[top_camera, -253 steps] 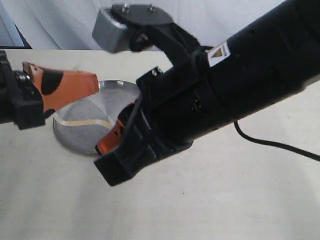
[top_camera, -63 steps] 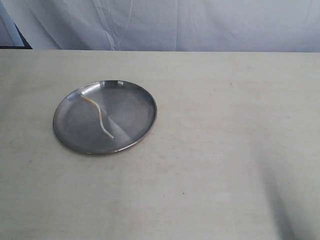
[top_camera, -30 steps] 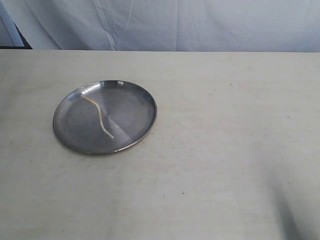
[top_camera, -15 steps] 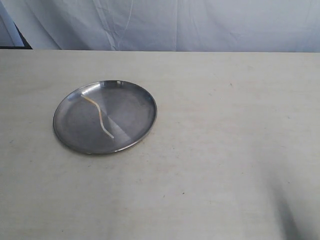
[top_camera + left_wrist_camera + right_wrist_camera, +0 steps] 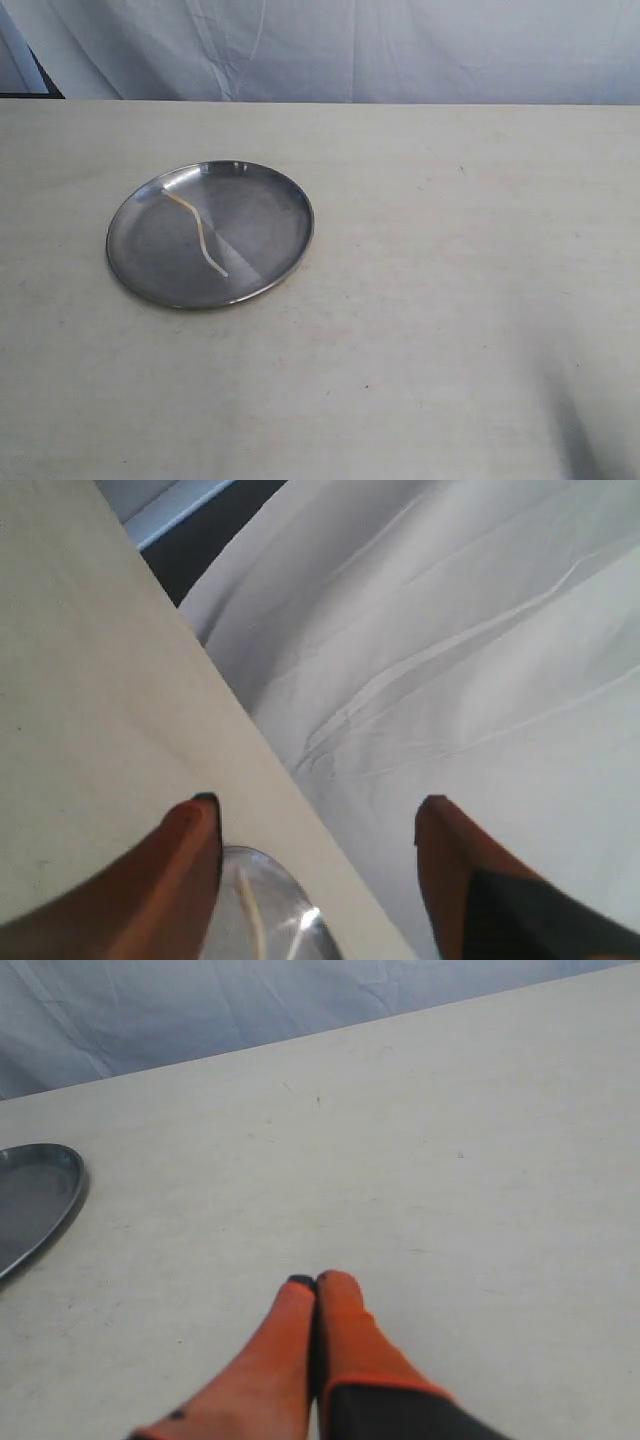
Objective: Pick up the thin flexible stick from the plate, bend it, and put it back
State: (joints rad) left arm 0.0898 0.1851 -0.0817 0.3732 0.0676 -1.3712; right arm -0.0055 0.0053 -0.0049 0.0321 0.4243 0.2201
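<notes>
While wavy stick (image 5: 203, 238) lies on plate (image 5: 150, 255), left gripper (image 5: 318, 802) agape

This looks like a robot test bench in a lab or studio. A plain pale table (image 5: 430, 330) fills most of the exterior view. A wrinkled white cloth backdrop (image 5: 420, 50) hangs across the top of the frame, with a dark gap (image 5: 42, 85) at the upper left. A bare metal plate (image 5: 265, 225) is the prop on the table.
</notes>
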